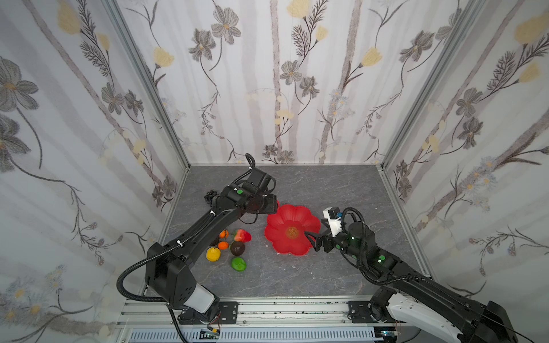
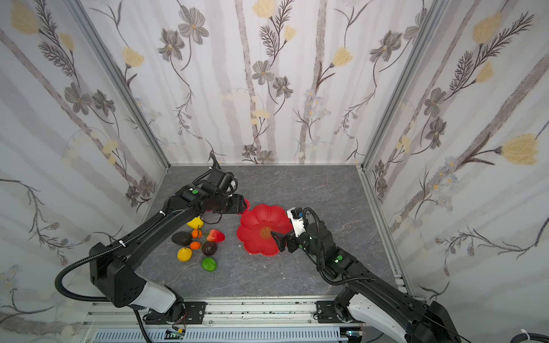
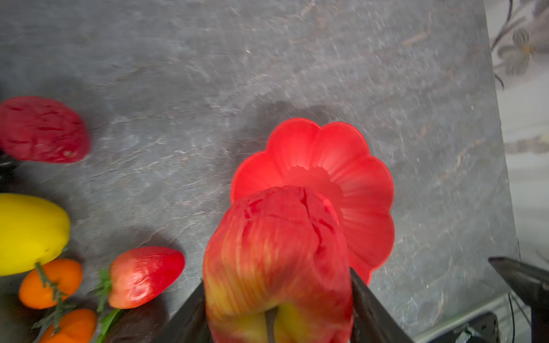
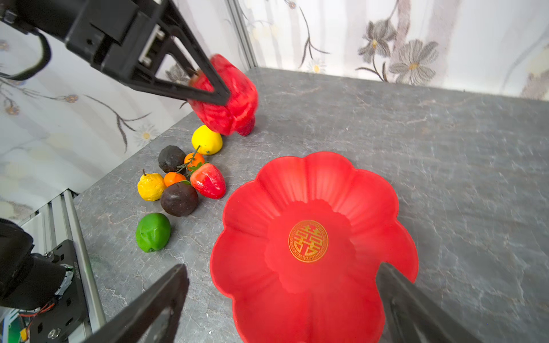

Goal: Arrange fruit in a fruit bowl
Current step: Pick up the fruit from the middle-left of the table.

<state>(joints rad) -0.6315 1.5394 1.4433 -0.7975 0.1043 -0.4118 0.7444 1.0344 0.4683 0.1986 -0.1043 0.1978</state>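
The red fruit bowl (image 1: pixel 285 216) (image 2: pixel 258 218) (image 4: pixel 312 184) sits on the grey table with nothing in it, its gold emblem showing. My left gripper (image 1: pixel 274 205) (image 3: pixel 277 279) hangs just off the bowl's far-left rim, shut on a red apple (image 3: pixel 279 252) (image 4: pixel 234 101). My right gripper (image 1: pixel 310 241) (image 4: pixel 282 267) is open over the bowl's near-right rim. Left of the bowl lie a strawberry (image 1: pixel 242 235), a lemon (image 1: pixel 213 254), a lime (image 1: pixel 238 264), a dark avocado (image 1: pixel 237 248) and two oranges (image 1: pixel 223 245). A bumpy red fruit (image 3: pixel 41 129) lies to the left of the apple.
A black grape bunch (image 1: pixel 211 196) lies by the left wall behind my left arm. A second yellow fruit (image 2: pixel 195 222) and another dark fruit (image 2: pixel 181 238) sit under that arm. Papered walls close three sides, and a metal rail (image 1: pixel 267 308) runs along the front.
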